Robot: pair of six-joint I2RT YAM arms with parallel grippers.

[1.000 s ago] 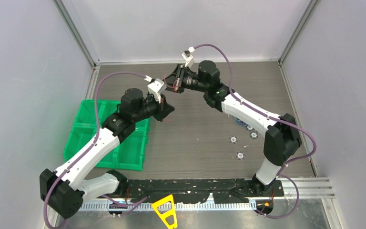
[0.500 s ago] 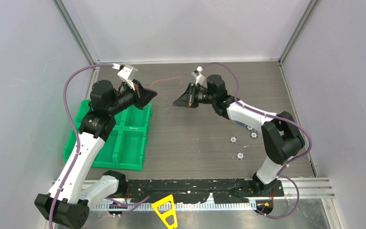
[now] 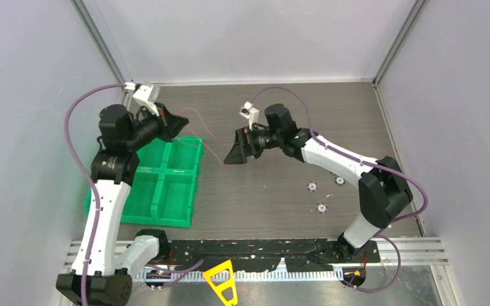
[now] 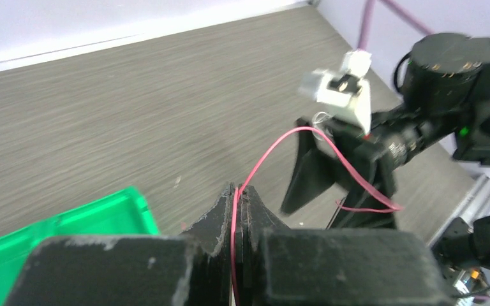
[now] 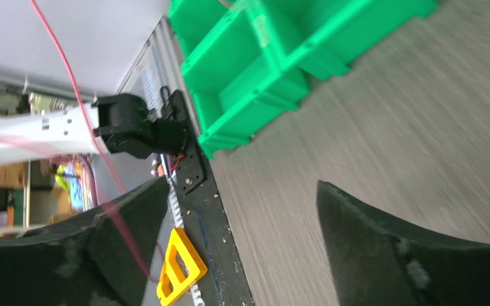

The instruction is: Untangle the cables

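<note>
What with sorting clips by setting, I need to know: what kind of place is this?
Most likely a lab robot test cell: two robot arms bolted at the edge of a wood-grain table, plain white walls in metal framing closing it in, and a green sorting bin.

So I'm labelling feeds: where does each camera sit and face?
Top external: fixed above and behind, looking down on the table; left arm and right arm show whole.
Left wrist: on the left arm, facing the right arm; left tool shut on the red cable.
Right wrist: on the right arm, facing the green bin; right tool open.
Both wrist views share cable and bin.
</note>
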